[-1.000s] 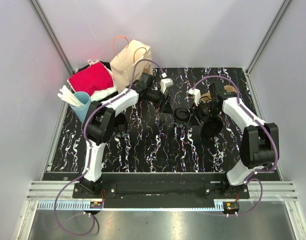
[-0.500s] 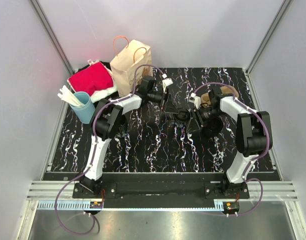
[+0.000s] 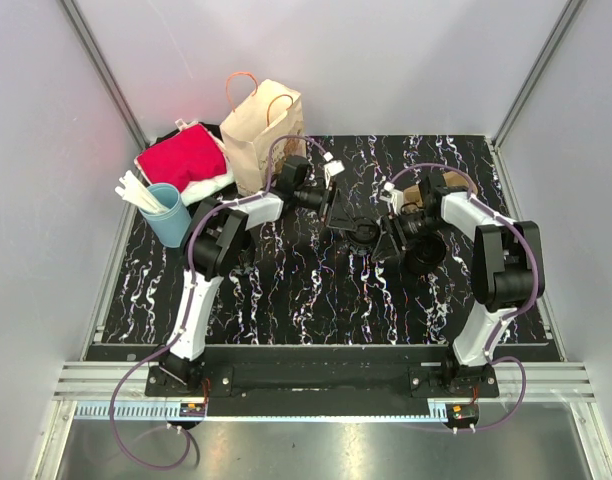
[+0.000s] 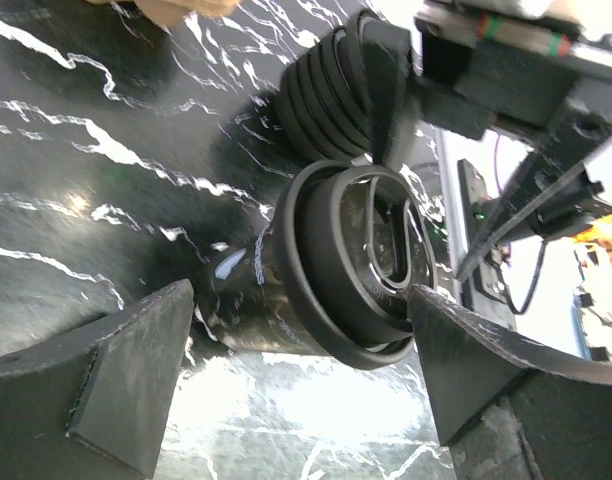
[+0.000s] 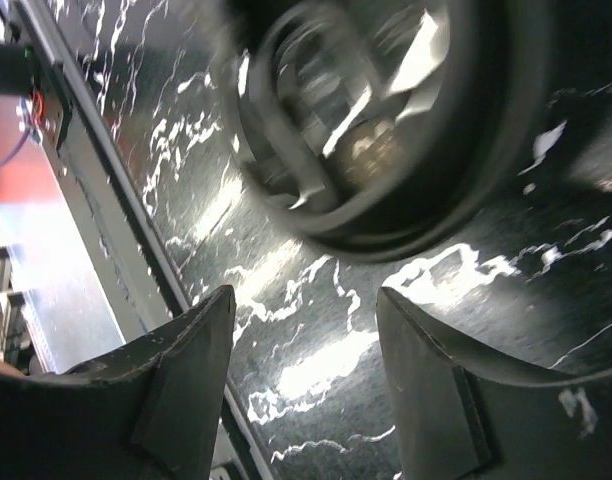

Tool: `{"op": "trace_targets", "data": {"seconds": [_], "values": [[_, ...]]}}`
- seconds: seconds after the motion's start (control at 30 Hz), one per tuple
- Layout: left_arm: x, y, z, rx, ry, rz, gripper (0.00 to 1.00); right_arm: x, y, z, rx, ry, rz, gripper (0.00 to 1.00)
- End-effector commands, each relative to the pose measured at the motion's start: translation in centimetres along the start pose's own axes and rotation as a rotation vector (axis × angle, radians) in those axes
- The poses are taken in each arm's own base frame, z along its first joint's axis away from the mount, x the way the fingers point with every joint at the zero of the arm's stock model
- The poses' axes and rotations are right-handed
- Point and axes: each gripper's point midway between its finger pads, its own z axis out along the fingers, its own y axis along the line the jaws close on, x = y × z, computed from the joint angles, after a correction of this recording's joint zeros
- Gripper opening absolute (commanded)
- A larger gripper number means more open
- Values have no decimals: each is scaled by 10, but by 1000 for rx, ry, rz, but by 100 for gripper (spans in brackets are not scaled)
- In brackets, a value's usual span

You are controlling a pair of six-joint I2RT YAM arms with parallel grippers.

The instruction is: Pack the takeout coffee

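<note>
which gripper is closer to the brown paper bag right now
Left. The left gripper sits just right of the paper bag, by the black lidded cup; the right gripper is farther right, beyond that cup.

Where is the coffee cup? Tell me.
In the top view the coffee cup sits in the middle of the table, between the left gripper and the right gripper, right of the paper bag.

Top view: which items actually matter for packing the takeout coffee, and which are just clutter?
Job:
- black lidded cup
- paper bag, probably where the cup goes

Lying about:
- red cloth
- blue cup holding white sticks
- brown item, mostly hidden, can't identify
</note>
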Motion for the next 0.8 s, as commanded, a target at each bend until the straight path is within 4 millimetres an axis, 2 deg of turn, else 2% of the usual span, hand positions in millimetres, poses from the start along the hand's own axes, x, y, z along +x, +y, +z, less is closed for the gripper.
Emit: {"op": "trace_targets", "data": {"seconds": [0.0,0.13,0.37,0.57,0.77], "values": [[-16,-22,-10,7,-29,79,91,-34,-13,1,34,-74,-23,65],[-15,-28,-15,-20,-29,89,91,-49,-22,2,55,-97,-22,66],[-19,-24,-17,-75,-28,88,91,-66,-29,0,78,-129,-32,66],[-36,-12,-17,-152,-38,80,91,-67,-35,1,109,-124,-36,66],[-60,4,-19,-265,-63,79,91,-79,-43,-1,143,-143,-39,66]]}}
